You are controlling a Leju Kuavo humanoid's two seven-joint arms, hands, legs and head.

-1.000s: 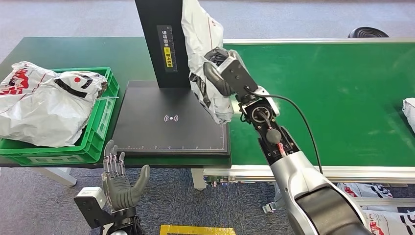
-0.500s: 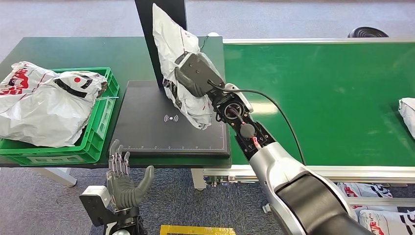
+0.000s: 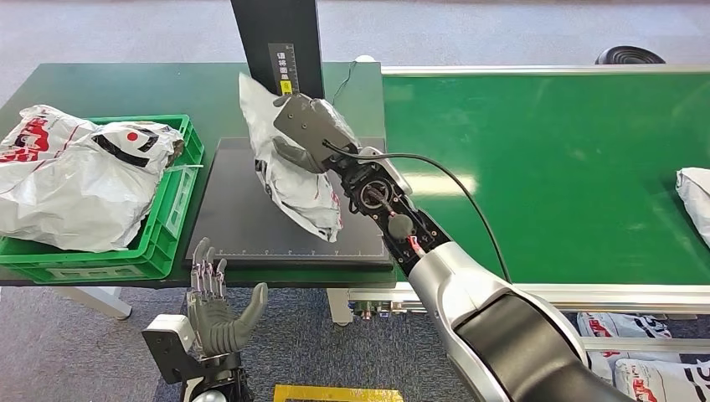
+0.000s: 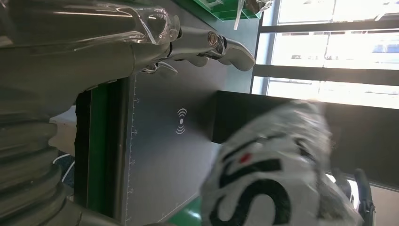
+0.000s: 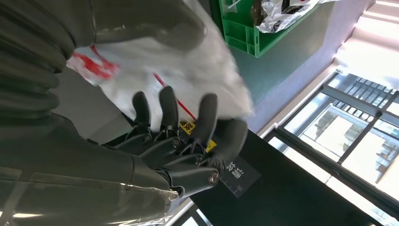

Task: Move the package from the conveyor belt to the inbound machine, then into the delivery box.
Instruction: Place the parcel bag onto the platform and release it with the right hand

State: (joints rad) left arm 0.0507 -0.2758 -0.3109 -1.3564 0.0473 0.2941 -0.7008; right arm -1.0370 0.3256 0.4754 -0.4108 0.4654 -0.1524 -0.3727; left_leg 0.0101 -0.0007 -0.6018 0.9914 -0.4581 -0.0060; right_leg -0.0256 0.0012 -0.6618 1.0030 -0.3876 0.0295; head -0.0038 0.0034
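Observation:
My right hand (image 3: 303, 127) is letting go of a white plastic package (image 3: 293, 180) with red and black print over the black scan plate of the inbound machine (image 3: 243, 218), its lower end close to the plate. The right wrist view shows my dark fingers (image 5: 174, 127) open and the white package (image 5: 155, 56) coming away from them. The package (image 4: 277, 179) appears blurred above the plate (image 4: 164, 150) in the left wrist view. My left hand (image 3: 216, 308) hangs open below the table's front edge, fingers spread. The green delivery box (image 3: 163, 230) sits at the left, holding white packages (image 3: 75, 176).
The machine's black upright post (image 3: 280, 59) rises behind the plate. The green conveyor belt (image 3: 569, 167) stretches to the right with another white package (image 3: 695, 193) at its far right edge. More packages (image 3: 653, 368) lie on the floor at lower right.
My right arm has swung left, carrying the package from the belt's edge to above the scan plate and lowering it. My left hand has barely shifted.

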